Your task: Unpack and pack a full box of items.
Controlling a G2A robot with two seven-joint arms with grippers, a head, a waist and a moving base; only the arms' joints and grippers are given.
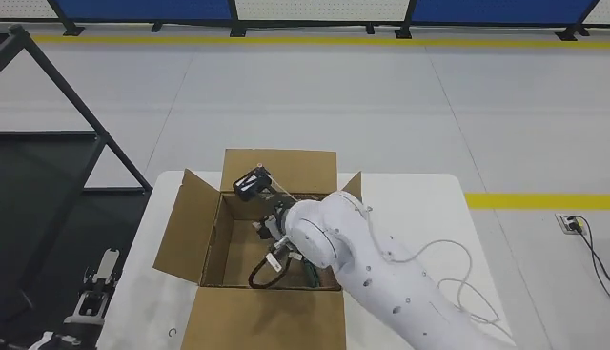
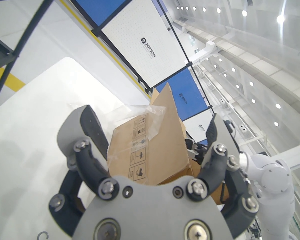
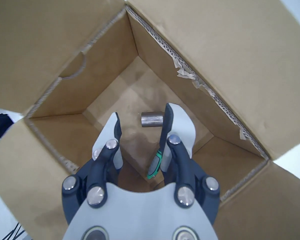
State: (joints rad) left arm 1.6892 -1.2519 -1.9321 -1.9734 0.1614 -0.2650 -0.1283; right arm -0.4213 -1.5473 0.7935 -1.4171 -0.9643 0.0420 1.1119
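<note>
An open cardboard box (image 1: pixel 238 255) stands on the white table (image 1: pixel 419 216) with its flaps spread out. My right gripper (image 3: pixel 142 113) hangs open inside the box, above its floor. A short metal cylinder (image 3: pixel 152 119) lies on the floor between the fingertips and below them. A green-handled tool (image 3: pixel 155 163) lies beside the right finger. My left gripper (image 2: pixel 151 116) stands open and empty, low at the table's left side (image 1: pixel 95 291), facing the box's outer wall (image 2: pixel 150 151).
Clear plastic film (image 2: pixel 150 116) clings to the box's outer wall and lies on the table beside it. A black cable loop (image 1: pixel 267 270) hangs from the right arm over the box. A dark metal rack (image 1: pixel 57 159) stands left of the table.
</note>
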